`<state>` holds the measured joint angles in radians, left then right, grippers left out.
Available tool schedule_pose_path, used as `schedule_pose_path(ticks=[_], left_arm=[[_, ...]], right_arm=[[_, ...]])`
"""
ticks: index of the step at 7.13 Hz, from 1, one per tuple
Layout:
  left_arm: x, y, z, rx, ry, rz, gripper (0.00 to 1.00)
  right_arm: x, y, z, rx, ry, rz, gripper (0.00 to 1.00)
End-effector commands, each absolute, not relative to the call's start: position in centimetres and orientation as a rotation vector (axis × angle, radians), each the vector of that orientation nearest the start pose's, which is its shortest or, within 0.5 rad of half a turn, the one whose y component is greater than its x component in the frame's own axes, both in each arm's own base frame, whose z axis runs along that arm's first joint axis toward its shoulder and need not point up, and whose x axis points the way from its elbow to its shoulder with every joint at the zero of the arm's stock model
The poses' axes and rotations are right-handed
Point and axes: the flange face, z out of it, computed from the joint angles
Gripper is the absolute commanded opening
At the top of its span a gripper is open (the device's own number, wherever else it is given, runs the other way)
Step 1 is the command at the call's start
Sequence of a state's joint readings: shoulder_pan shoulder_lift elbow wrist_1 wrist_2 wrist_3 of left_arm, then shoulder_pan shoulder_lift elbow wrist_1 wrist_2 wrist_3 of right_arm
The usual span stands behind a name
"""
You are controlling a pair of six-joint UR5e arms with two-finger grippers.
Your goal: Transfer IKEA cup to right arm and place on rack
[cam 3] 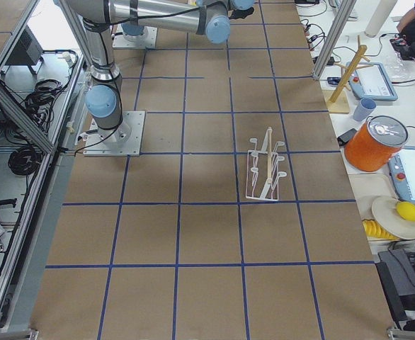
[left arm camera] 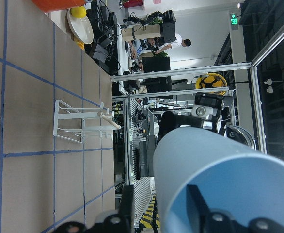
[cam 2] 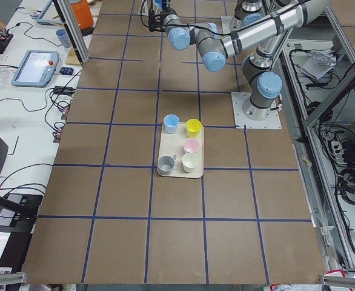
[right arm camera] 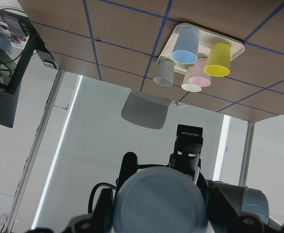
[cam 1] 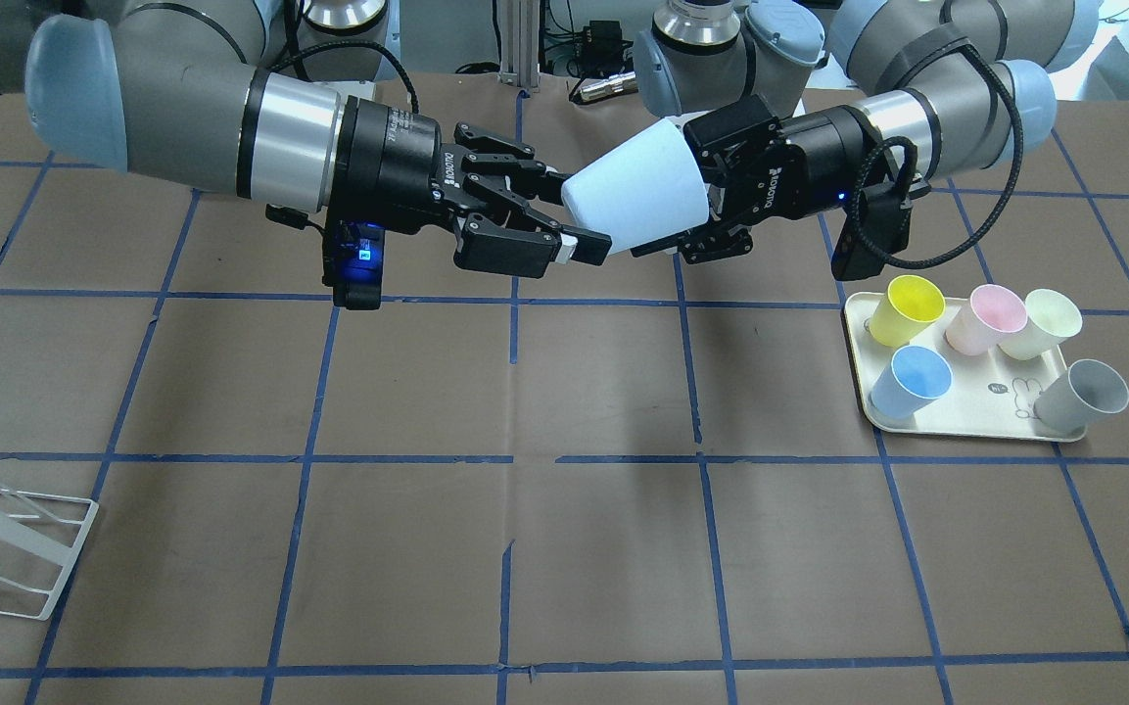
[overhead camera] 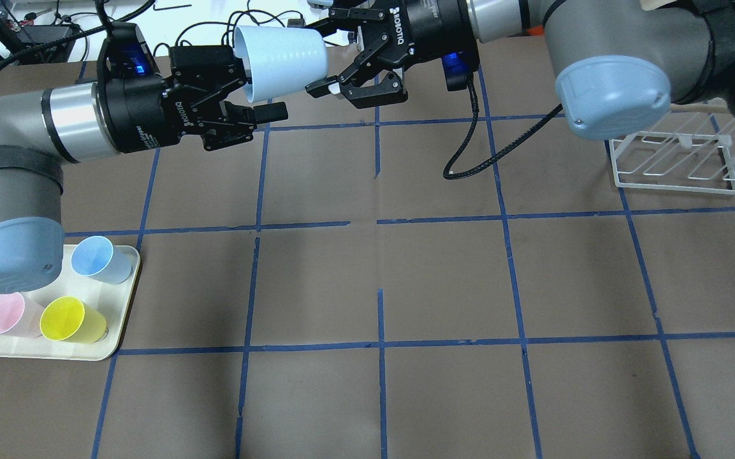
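The pale blue IKEA cup (cam 1: 637, 201) hangs in the air between both arms, lying sideways high above the table. My left gripper (cam 1: 686, 191), the one with the black corrugated cable, is opening at the cup's rim, with one finger inside it (left arm camera: 200, 204). My right gripper (cam 1: 569, 211) is at the cup, and its jaws straddle the cup's narrow base end (right arm camera: 156, 199). I cannot tell whether its pads touch the cup. The white wire rack (overhead camera: 673, 162) stands empty on the table on my right side (cam 1: 6, 548).
A cream tray (cam 1: 965, 423) on my left side holds a second pale blue cup (cam 1: 910, 382), a yellow cup (cam 1: 905, 308), a pink cup (cam 1: 985, 318), a pale green one and a grey one. Brown table with blue grid lines lies between tray and rack.
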<state>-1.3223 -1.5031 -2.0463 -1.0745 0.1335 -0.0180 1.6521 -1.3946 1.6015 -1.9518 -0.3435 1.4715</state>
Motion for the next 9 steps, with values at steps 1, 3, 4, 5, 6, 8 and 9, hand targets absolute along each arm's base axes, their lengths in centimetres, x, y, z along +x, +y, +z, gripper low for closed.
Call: schedule_pose_path(ticks=[1, 3, 4, 5, 6, 8, 9], left_arm=[[-11.9, -47.6, 42.7, 0.163, -1.702, 0.246, 0.81], [-11.9, -47.6, 42.8, 0.159, -1.704, 0.250, 0.85], [-11.6, -47.7, 43.0, 0.167, -1.703, 0.252, 0.86], [-11.4, -47.6, 43.3, 0.177, -1.702, 0.249, 0.87], [-11.5, -47.5, 43.3, 0.176, -1.702, 0.251, 0.88], [-11.4, -47.5, 43.4, 0.176, -1.702, 0.253, 0.88], [-11.3, -47.5, 43.4, 0.178, -1.702, 0.254, 0.89]], right_arm=[[26.8, -54.4, 48.2, 1.200, 1.612, 0.865, 0.14], [26.3, -54.7, 48.0, 1.210, 1.606, 0.861, 0.11], [25.6, -54.9, 48.1, 1.222, 1.597, 0.855, 0.11], [24.6, -55.0, 48.5, 1.243, 1.585, 0.842, 0.11], [23.6, -55.2, 48.8, 1.255, 1.574, 0.829, 0.11], [21.8, -55.8, 48.7, 1.281, 1.548, 0.813, 0.11], [20.7, -56.2, 48.6, 1.298, 1.533, 0.803, 0.11]])
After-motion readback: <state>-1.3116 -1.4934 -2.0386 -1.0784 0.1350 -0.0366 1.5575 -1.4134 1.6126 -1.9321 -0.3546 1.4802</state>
